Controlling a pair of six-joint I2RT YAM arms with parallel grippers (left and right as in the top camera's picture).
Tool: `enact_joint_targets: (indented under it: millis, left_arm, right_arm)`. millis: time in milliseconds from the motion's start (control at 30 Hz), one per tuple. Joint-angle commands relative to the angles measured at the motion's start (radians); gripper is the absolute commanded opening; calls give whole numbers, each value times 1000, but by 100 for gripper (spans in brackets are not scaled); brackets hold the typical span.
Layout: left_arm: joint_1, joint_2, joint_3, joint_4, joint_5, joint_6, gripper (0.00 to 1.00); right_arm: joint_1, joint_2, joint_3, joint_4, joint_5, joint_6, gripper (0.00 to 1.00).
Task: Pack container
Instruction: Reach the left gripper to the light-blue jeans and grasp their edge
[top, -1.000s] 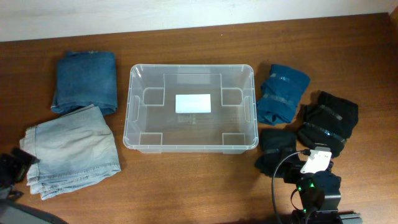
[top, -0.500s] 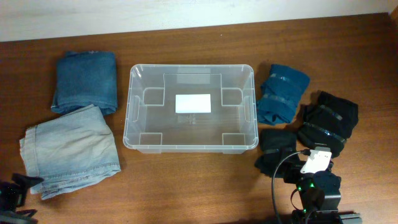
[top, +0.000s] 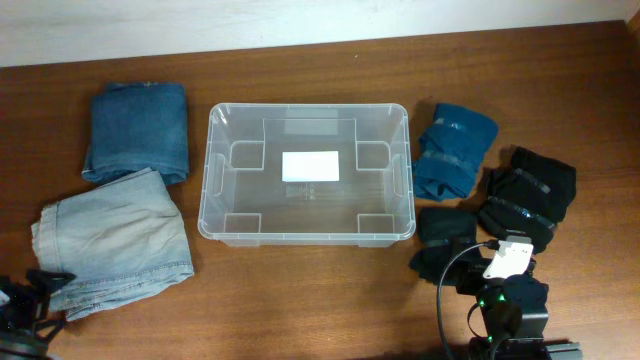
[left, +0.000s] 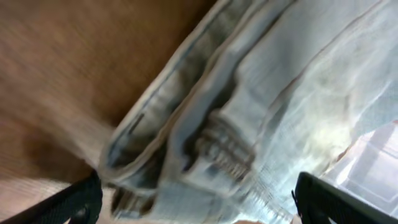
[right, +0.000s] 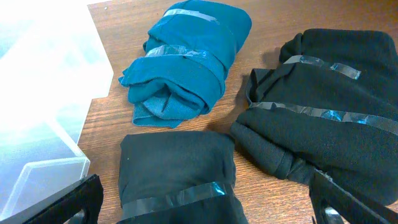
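Observation:
The clear plastic container (top: 308, 175) stands empty in the middle of the table, a white label on its base; its corner shows in the right wrist view (right: 37, 99). Folded light-blue jeans (top: 110, 245) lie at the left front. My left gripper (top: 30, 300) is open at their front left corner; the left wrist view shows the jeans' (left: 249, 118) folded edge between its fingertips (left: 196, 202). My right gripper (right: 205, 202) is open over a taped black garment (right: 177, 171), at the front right in the overhead view (top: 505, 300).
Dark-blue folded jeans (top: 137, 130) lie at the back left. Right of the container lie a taped teal garment (top: 455, 150), a large black taped bundle (top: 525, 195) and a small black bundle (top: 445, 240).
My left gripper has moved down at the table's front left edge, to the jeans' corner. The right arm has not moved.

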Motion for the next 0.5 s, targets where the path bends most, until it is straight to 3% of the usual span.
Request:
enact_joint_targets:
  millis: [0,333,467]
  left_arm:
    - [-39,65,-19,43,4,-8,97]
    - [-112,76,-29,59,-6,-8,53]
    - [-111,76,-29,51,33,-8,26]
  right_arm:
    - [-8,-9,-8,2,-2,0,98]
    - [-8,-8,-8,2,-2,0,98]
    - [-8,-8,-8,2,-2,0,98]
